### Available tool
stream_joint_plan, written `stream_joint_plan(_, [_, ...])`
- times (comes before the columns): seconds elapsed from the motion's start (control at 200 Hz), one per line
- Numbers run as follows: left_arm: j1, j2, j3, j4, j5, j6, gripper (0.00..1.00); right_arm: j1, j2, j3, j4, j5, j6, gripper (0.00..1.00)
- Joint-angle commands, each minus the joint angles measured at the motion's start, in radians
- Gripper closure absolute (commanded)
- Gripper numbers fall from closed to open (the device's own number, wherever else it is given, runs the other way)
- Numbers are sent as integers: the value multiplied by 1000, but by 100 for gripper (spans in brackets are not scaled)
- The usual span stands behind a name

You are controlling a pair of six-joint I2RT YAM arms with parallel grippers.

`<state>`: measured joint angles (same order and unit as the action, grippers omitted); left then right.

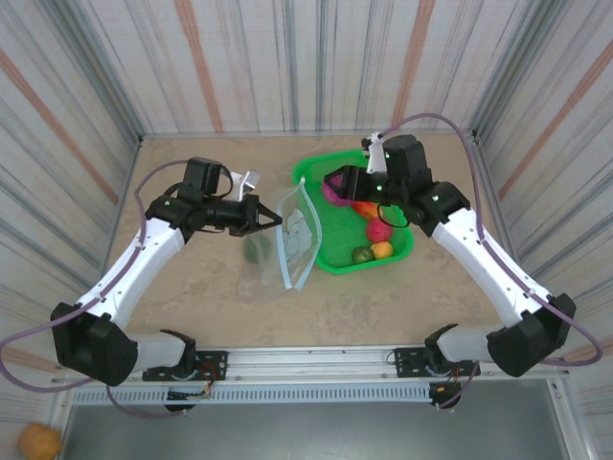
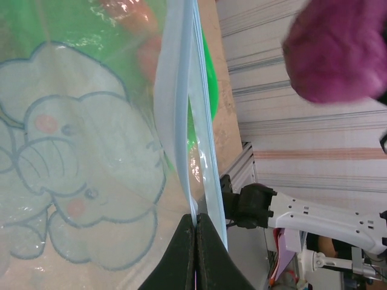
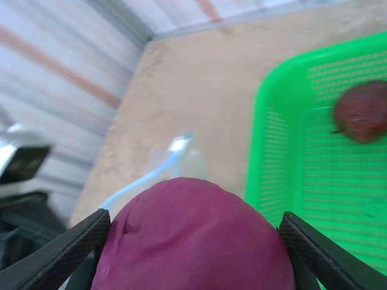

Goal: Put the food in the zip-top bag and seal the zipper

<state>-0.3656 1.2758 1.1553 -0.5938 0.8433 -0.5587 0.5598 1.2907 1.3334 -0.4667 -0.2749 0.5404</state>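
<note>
Tabletop bare left of and in front of bag, just beside tray rim. Left gripper jaws pinched tight on zipper. Right gripper jaws clasping magenta fruit over tray's left edge. In tray: red piece, yellow piece, green piece, maroon piece.

Clear bluish zip-top bag, cartoon print, stands on edge; pale blue zipper parted. Magenta food lifted; maroon piece, red piece, green piece lie nearby.
</note>
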Motion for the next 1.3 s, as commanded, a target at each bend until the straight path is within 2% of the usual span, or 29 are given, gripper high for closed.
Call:
stream_joint_plan(0.0, [10,-15,-8,29,39,-21,100,107,-23,-18,44,21,-50,44])
stream_joint_plan(0.135, [11,-14,3,21,36,-17,100,187,3,-21,44,69,-59,45])
stream_joint_plan(0.471, [23,-36,8,10,31,-11,100,254,130,-27,25,159,-68,47])
stream_joint_plan(0.726, [36,-44,24,-8,32,2,100,308,277,99,-112,298,-42,52])
stream_joint_plan(0.806, [42,-47,24,-8,34,2,100,316,302,110,-103,286,-29,44])
stream_joint_plan(0.887, [46,-50,24,-12,34,6,100,323,308,107,-76,262,-23,26])
stream_joint_plan(0.992, [52,-55,21,-18,35,12,100,330,303,114,-66,243,-22,14])
stream_joint_plan(1.157, [60,-64,12,-15,34,11,100,327,278,115,-70,239,-34,9])
stream_joint_plan(1.292, [62,-65,12,-16,33,11,100,327,260,108,-72,239,-38,15])
